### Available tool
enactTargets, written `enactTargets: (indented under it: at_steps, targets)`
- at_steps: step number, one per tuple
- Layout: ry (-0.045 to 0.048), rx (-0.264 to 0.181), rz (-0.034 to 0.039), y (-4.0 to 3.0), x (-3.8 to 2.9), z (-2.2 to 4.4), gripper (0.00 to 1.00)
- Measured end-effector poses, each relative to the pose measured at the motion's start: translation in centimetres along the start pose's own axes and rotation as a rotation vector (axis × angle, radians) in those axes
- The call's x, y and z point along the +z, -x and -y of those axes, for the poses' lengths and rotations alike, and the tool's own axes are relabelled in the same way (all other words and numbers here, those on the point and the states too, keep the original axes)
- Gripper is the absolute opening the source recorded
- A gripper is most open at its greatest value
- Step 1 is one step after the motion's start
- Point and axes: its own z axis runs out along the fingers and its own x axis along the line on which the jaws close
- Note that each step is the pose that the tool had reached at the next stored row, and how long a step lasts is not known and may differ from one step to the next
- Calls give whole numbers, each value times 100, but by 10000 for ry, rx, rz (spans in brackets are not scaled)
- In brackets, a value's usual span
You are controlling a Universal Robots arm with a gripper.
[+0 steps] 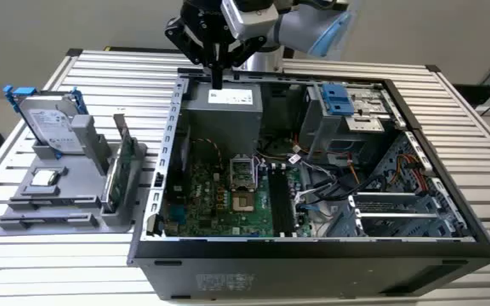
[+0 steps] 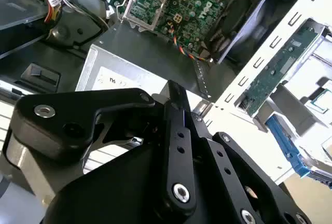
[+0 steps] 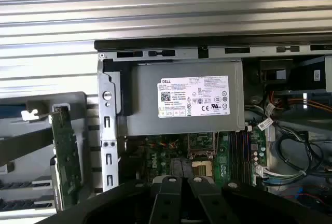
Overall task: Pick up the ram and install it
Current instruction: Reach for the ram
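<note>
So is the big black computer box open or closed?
Open. The black metal computer case has no cover on top, so its green motherboard and grey power supply box show inside.

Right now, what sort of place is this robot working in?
Probably a robotics lab bench for computer assembly: an open desktop case lies on a slatted table, beside a grey fixture holding a hard drive and a green circuit card.
</note>
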Motion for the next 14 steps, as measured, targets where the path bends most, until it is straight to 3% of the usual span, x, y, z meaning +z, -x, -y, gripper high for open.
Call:
enactTargets:
  at_steps: [14]
  targets:
    - [0, 0, 0, -39, 0, 3, 0]
